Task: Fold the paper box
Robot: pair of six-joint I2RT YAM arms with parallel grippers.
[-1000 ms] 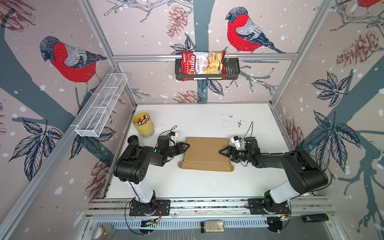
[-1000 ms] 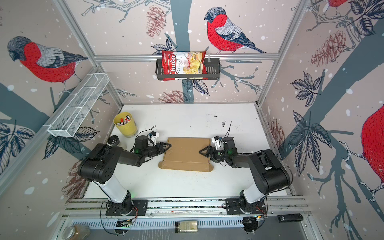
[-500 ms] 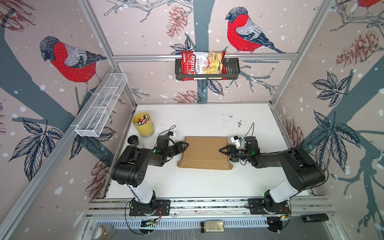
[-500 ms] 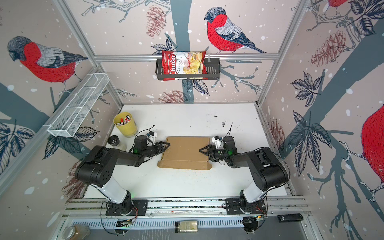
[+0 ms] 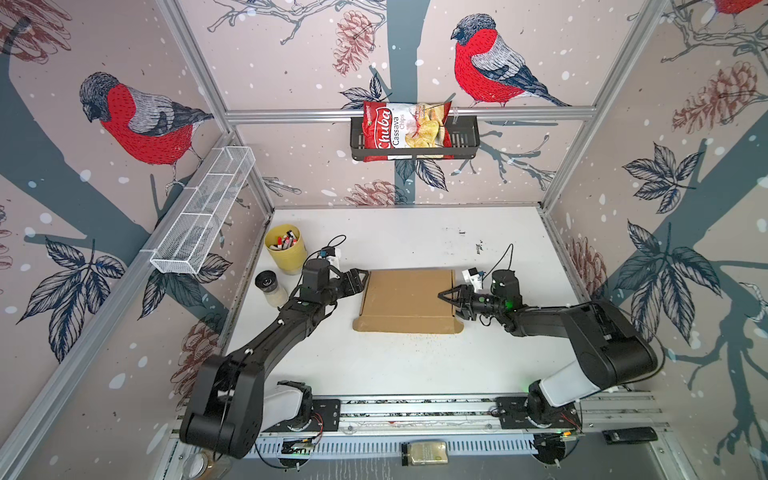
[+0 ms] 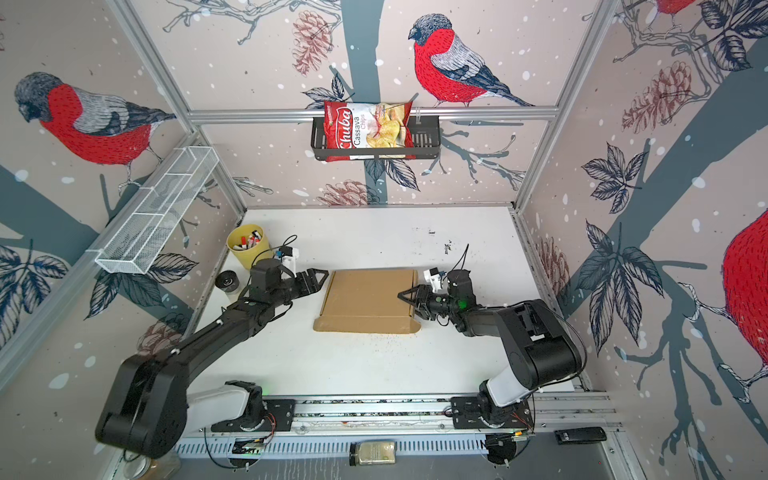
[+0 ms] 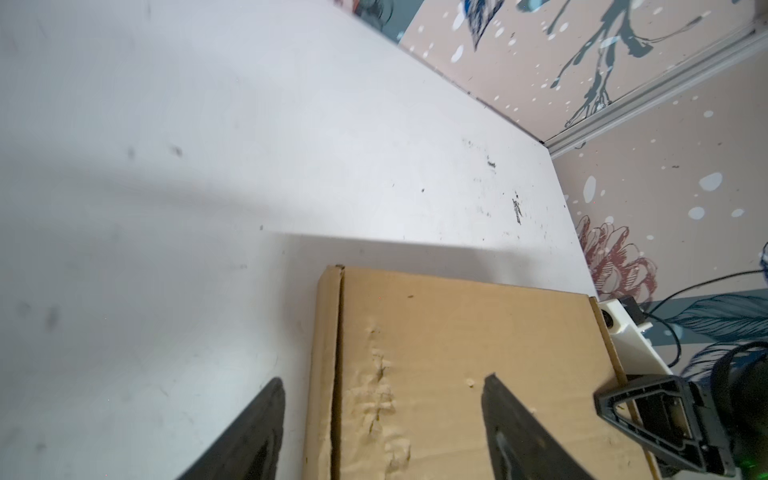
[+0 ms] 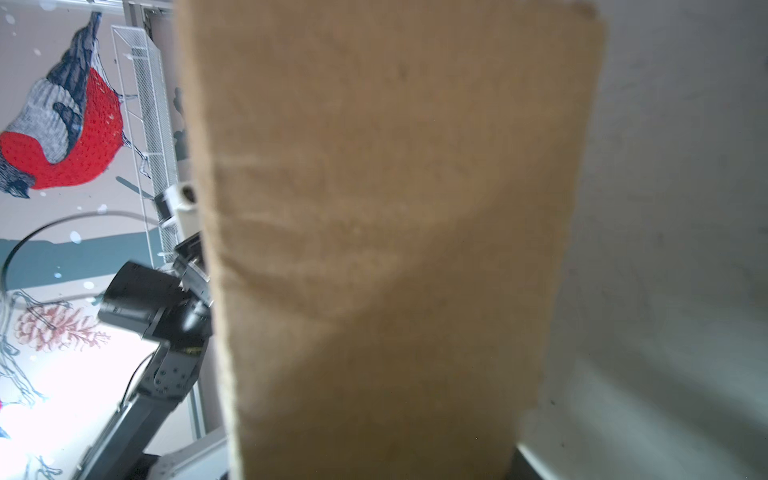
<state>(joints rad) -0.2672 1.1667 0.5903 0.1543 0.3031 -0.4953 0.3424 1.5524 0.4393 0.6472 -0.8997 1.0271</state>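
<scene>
Paper box (image 5: 409,301): lies flat on the desk (image 5: 395,365), lid down but front flap not tucked in, at mid-frame in both top views; left gripper (image 5: 362,280), now spread wide, has opened at its left edge; right gripper (image 5: 446,297) has narrowed over the right edge, grip unconfirmed; folding judged nearly finished.

Read one wording only, in both top views, on the red snack bag (image 5: 405,131) (image 6: 368,131) in the black wall basket (image 5: 467,143): "Chuba" in big white script across the red field, then "Cassava" in dark letters on the pale panel beside it, then "Chips" in smaller pinkish letters. Saw all three words turned sideways, running upward along the bag. Could not make out the finer print on that bag, any marking on the pens (image 5: 284,242) in the yellow cup (image 5: 289,259), or the label on the small flat container (image 5: 424,453) near the front edge: too small
</scene>
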